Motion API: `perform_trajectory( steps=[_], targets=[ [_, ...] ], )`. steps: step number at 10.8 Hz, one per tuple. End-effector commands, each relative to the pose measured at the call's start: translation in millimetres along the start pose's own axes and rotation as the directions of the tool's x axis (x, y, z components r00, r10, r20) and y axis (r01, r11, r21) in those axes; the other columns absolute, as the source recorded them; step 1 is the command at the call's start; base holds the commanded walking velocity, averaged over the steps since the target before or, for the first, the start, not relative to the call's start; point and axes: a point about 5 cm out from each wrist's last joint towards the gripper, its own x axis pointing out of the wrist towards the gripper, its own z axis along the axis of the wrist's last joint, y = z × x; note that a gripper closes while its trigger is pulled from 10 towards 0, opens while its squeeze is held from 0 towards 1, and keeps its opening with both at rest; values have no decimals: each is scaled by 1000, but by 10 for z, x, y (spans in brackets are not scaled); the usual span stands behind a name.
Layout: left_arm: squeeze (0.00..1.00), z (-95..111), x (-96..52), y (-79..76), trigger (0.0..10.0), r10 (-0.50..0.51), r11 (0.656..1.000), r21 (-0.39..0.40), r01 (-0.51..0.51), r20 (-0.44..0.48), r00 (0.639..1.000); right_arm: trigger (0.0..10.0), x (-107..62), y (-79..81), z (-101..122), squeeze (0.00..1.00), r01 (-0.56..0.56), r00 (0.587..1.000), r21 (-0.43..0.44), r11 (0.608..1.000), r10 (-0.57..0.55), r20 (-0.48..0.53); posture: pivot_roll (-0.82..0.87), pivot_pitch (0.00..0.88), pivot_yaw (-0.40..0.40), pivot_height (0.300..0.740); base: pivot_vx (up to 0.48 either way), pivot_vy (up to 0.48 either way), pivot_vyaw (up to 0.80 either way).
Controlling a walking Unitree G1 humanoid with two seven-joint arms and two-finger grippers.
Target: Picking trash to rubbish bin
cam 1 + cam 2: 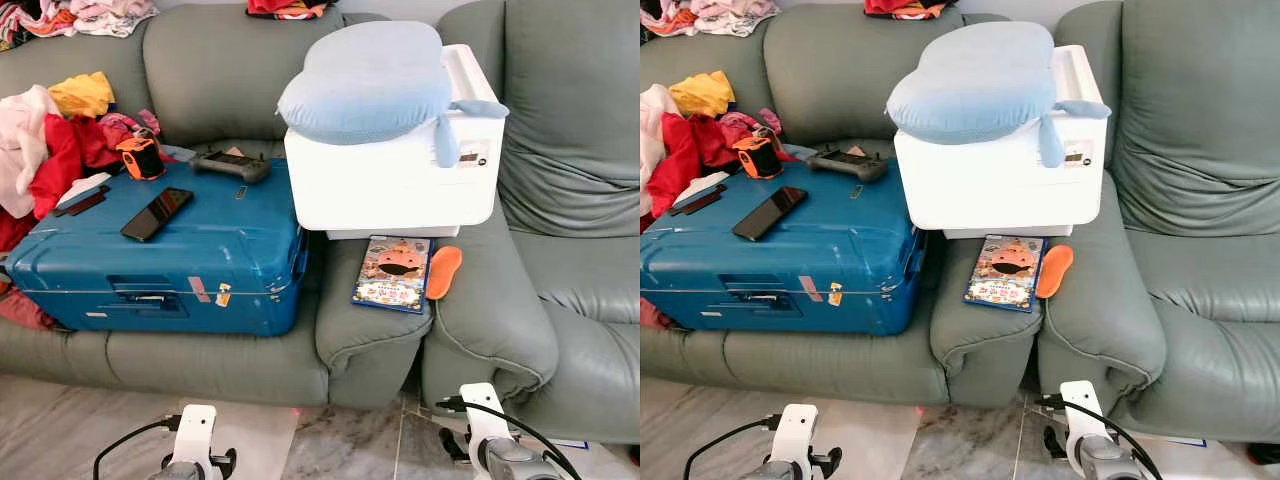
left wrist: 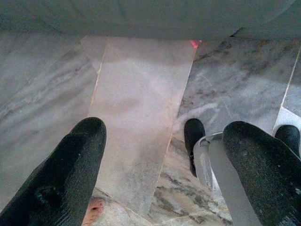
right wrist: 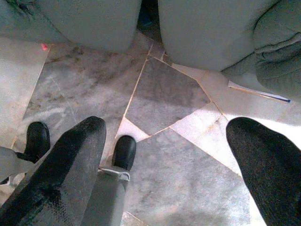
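Both grippers hang low over the marble floor (image 3: 164, 94), left gripper (image 2: 162, 165) and right gripper (image 3: 164, 160), each with fingers spread and holding nothing. You see a pale marble tile in the floor before the sofa (image 1: 240, 350), its long axis running toward the sofa.

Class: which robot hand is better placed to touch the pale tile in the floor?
Left: the left hand hangs open right over the pale tile; the right hand is over other tiles.
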Motion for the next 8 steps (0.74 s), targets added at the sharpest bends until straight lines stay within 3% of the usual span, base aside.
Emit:
perform_trajectory(
  steps=[1, 7, 8],
  targets=[
    [0, -9, -6, 33, 10000, 0, 1000, 16, 0, -4, 1000, 10000, 0, 17, -22, 0, -6, 1000, -17, 1000, 5, -6, 31, 0, 83, 740, 0, 476, 0],
    [0, -10, -5, 34, 10000, 4, 1000, -16, -4, -2, 1000, 10000, 3, 60, -34, 0, -14, 1000, -33, 999, 13, -9, 33, 0, 87, 740, 0, 470, 0],
    [0, -5, -5, 33, 10000, 5, 1000, -15, -5, 0, 1000, 10000, 3, 58, -38, 0, -12, 1000, -33, 999, 12, -10, 32, 0, 87, 740, 0, 0, 0]
  ],
)
